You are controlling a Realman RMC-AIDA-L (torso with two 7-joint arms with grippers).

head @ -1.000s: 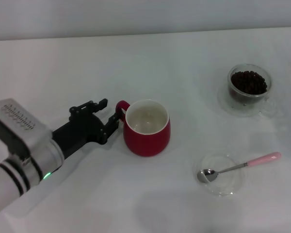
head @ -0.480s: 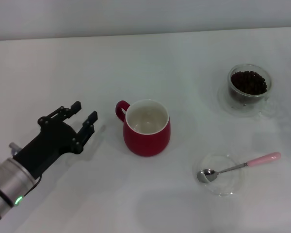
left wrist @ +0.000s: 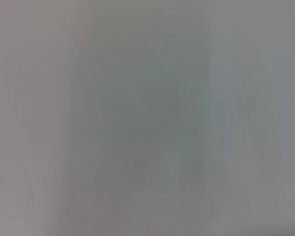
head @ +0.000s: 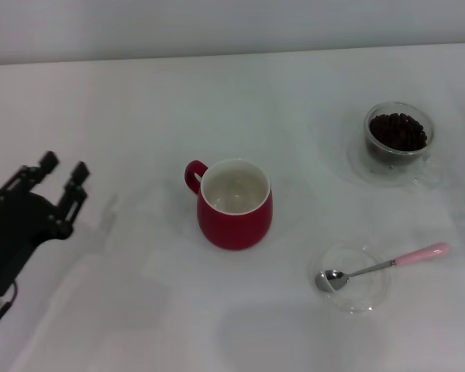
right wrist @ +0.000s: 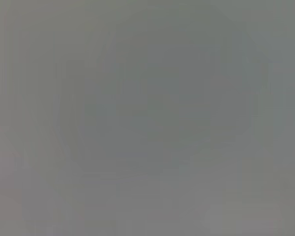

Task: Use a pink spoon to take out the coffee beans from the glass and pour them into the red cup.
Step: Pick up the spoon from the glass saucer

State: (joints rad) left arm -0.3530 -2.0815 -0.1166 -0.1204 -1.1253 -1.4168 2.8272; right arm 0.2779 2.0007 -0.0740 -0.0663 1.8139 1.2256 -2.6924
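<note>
The red cup (head: 235, 204) stands upright at the table's middle, white inside, its loop handle pointing left. Far right at the back, the glass (head: 398, 143) holds the dark coffee beans (head: 398, 130). The pink spoon (head: 381, 266) lies at the front right, its silver bowl resting in a flat clear dish (head: 349, 278) and its pink handle sticking out to the right. My left gripper (head: 60, 171) is open at the far left, well apart from the cup and holding nothing. The right gripper is out of view. Both wrist views show only plain grey.
White tabletop (head: 139, 101) runs all around the objects, with its back edge meeting a pale wall. Wide bare stretches lie between the cup, the glass and the dish.
My left gripper has pulled back from the cup's handle to the far left edge, staying open. The cup, glass and spoon have not moved.
</note>
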